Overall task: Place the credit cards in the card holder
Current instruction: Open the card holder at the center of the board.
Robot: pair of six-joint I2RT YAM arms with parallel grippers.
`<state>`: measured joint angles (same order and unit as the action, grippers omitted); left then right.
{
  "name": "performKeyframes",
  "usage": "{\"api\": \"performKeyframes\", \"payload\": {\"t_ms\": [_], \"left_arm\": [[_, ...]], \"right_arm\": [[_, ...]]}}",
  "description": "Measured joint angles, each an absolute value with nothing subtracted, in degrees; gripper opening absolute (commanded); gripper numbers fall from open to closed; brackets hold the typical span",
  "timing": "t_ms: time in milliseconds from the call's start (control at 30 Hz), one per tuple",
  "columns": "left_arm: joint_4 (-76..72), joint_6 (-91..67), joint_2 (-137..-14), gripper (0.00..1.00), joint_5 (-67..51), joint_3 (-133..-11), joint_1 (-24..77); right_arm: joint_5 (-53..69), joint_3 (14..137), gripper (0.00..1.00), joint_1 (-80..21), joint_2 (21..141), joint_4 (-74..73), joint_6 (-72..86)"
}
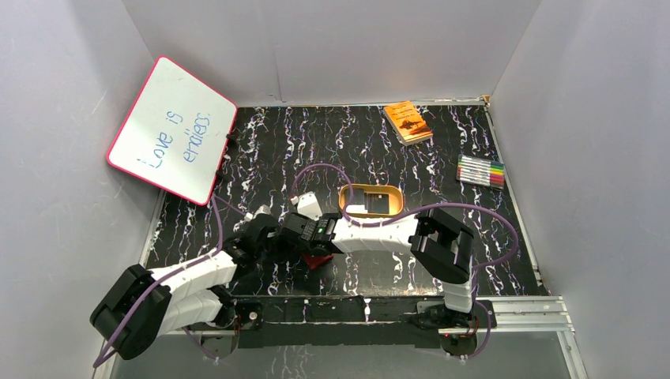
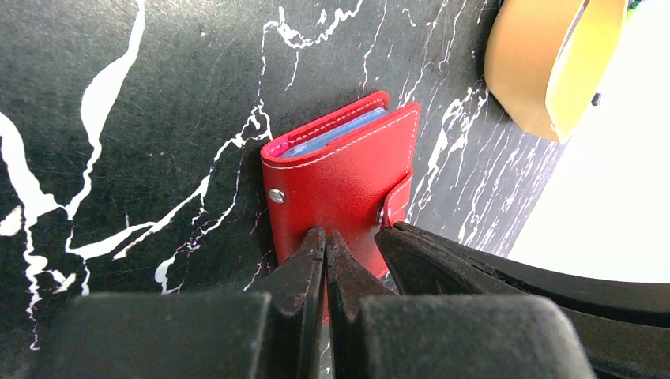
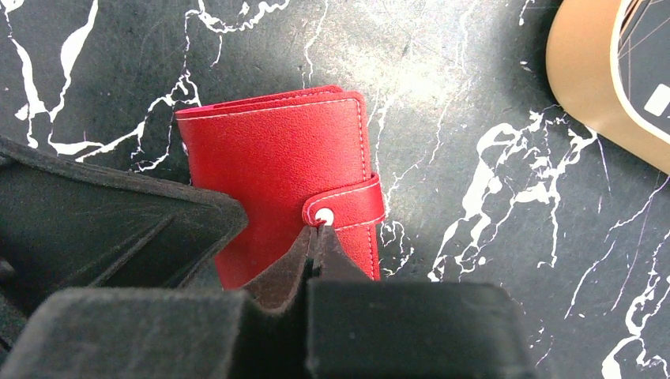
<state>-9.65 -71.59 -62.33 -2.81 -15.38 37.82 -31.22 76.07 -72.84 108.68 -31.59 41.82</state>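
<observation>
Whiteboard point(image 1: 172, 130) leans in the upper left of the top view. At lower centre the left end effector point(image 2: 324, 237) is closed, its tips against the edge of the red card holder point(image 2: 340, 174) on the bench point(image 1: 355, 142). The right end effector point(image 3: 316, 233) is also closed, tips at the snap tab. Further right, a dark credit card point(image 1: 378, 197) lies in the gold tray point(image 1: 342, 201).

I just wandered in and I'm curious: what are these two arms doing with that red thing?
Both arms reach over the red card holder on the table. The left gripper is shut, seemingly pinching its edge. The right gripper is shut at the snap tab. The holder is snapped closed, and a dark card lies in the gold tray.
</observation>
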Motion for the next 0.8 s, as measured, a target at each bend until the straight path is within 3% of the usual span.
{"api": "performKeyframes", "payload": {"t_ms": [533,800], "left_arm": [[-12.6,-70.98,-64.93,0.0,-4.12,-15.51,37.82],[-12.34,-67.46,-65.78,0.4,-6.5,-17.43,37.8]], "right_arm": [[-33.91,71.22,0.0,-70.06,102.02,-36.29,46.7],[-30.59,63.88,0.0,-70.13,92.51,-33.82,47.99]]}}
